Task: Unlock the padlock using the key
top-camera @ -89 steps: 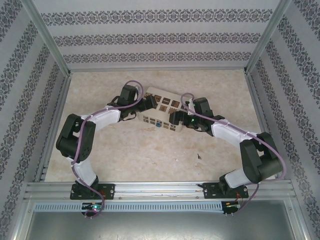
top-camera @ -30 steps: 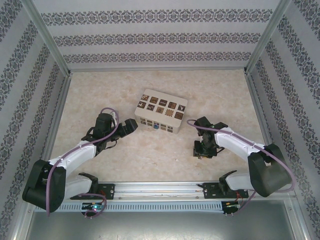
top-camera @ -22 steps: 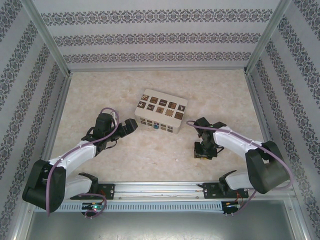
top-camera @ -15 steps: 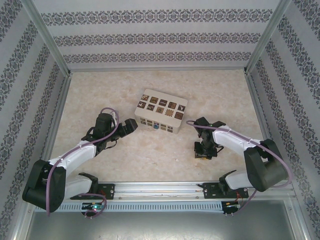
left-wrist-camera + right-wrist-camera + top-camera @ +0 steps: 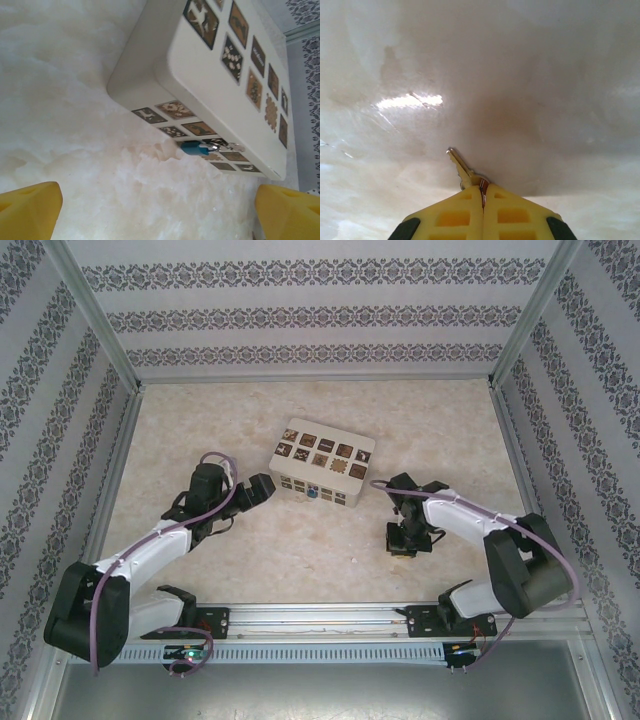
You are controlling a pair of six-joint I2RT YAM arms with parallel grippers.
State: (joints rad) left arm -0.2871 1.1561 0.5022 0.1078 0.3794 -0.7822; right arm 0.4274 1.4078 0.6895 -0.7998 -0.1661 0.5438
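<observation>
Though clamped shut on the head of the small pale metal key [image 5: 461, 167] at bottom centre with the right end effector [image 5: 482, 194], gripped it thinly and askew; could pivot or slip on lifting off the marbled worktop [image 5: 530, 75]. Held the left end effector [image 5: 160, 215] spread wide and empty, facing the tiny blue-bodied padlock [image 5: 191, 148] hanging mid-frame on the white tiled box [image 5: 200, 80].

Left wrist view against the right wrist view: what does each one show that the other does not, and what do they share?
Left wrist: the white box with brown tiles, the small blue padlock on its front side, and the left gripper wide open. Right wrist: the key pinched in the shut right gripper, its blade pointing out over the table. Shared: the pale table and yellow fingertips.
</observation>
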